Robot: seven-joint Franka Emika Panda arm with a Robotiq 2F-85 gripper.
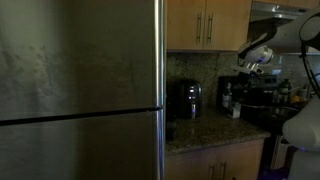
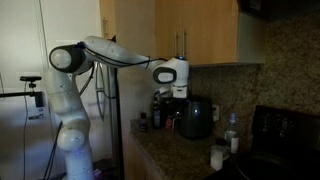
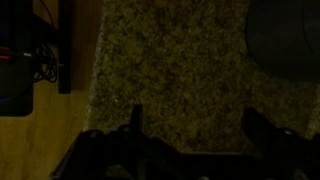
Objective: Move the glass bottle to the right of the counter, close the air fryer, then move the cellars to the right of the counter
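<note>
Holds the hand (image 3: pixel 194 115) wide open and empty, high above the table (image 3: pixel 180 60), most likely to stay clear of everything upright before choosing a first target; looks straight down in the wrist view past 2 dark fingers (image 3: pixel 137 125) onto bare speckled stone, with nothing caught between; finds the glass bottle (image 2: pixel 232 132) upright toward the back edge of the table in an exterior view, near the air fryer (image 2: pixel 195 118) and well apart from the hand, untouched, so reads step 1 as not yet begun; sees the air fryer along the back edge too, probably to leave room in front for its drawer; cannot tell in this dim light whether that drawer stands out or pushed home; finds the cellars (image 2: pixel 215 156) low and pale nearer the front edge, not far from the bottle, likely kept within a cook's easy reach; counts 1 arm (image 2: pixel 110 52), 1 hand, several bottles, 1 air fryer; cannot count the cellars, too small and blurred; calls next for a descent beside the bottle.
</note>
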